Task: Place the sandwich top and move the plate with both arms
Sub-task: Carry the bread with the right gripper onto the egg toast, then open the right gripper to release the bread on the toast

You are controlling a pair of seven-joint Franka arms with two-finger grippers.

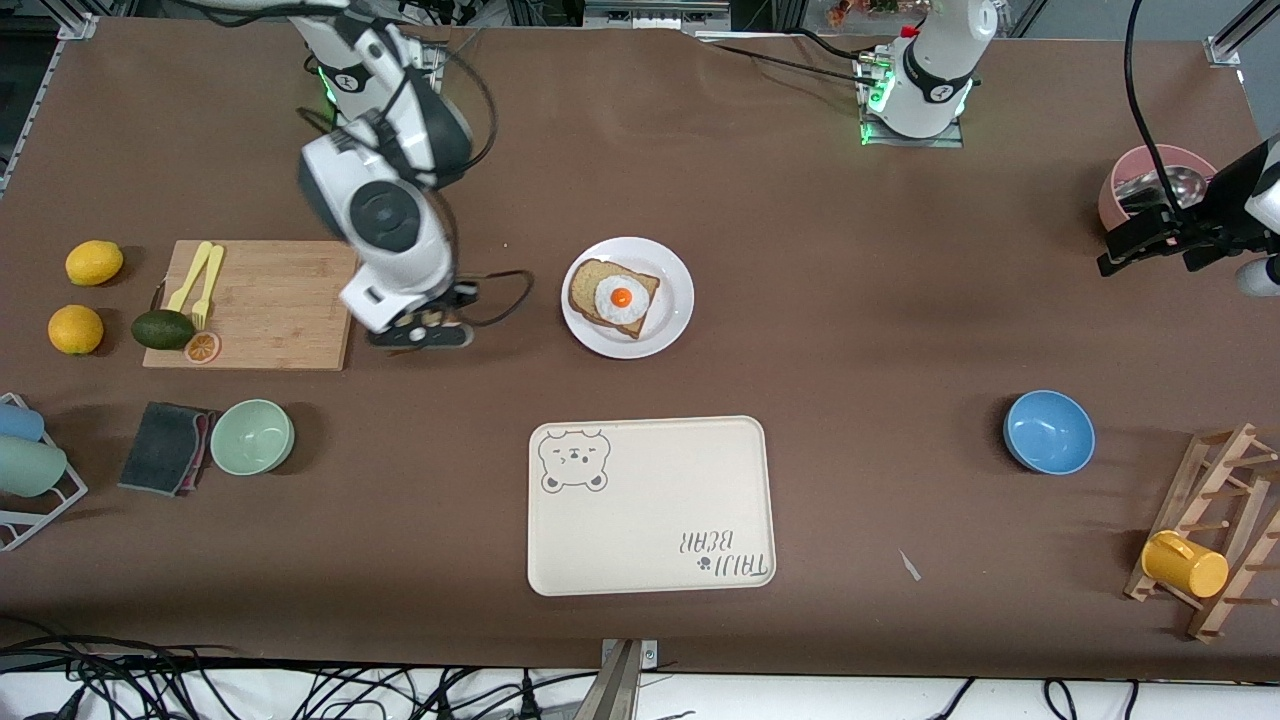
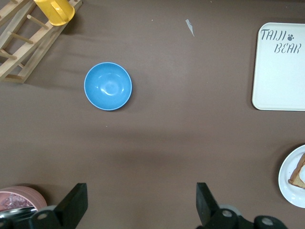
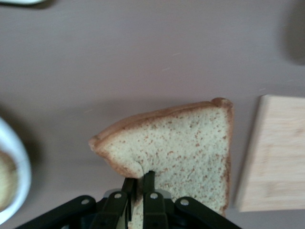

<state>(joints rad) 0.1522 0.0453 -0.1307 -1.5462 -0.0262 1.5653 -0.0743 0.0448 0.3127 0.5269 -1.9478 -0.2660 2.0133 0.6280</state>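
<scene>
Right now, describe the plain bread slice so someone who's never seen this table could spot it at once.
Find the wooden cutting board toward the right arm's end of the table. Beside its edge, between it and the white plate, the right gripper is shut on the bread slice, held over bare table. It is tan, speckled, brown-crusted and bare, unlike the egg-topped slice on the plate.

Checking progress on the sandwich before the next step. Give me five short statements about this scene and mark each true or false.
1. The right claw is shut on the sandwich top. True.
2. The sandwich top already lies on the egg slice. False: it is held up, over the table between the cutting board and the plate.
3. The left claw is open. True.
4. The plate sits on the cream tray. False: it is on the table, farther from the front camera.
5. The blue bowl holds food. False: it is empty.
</scene>
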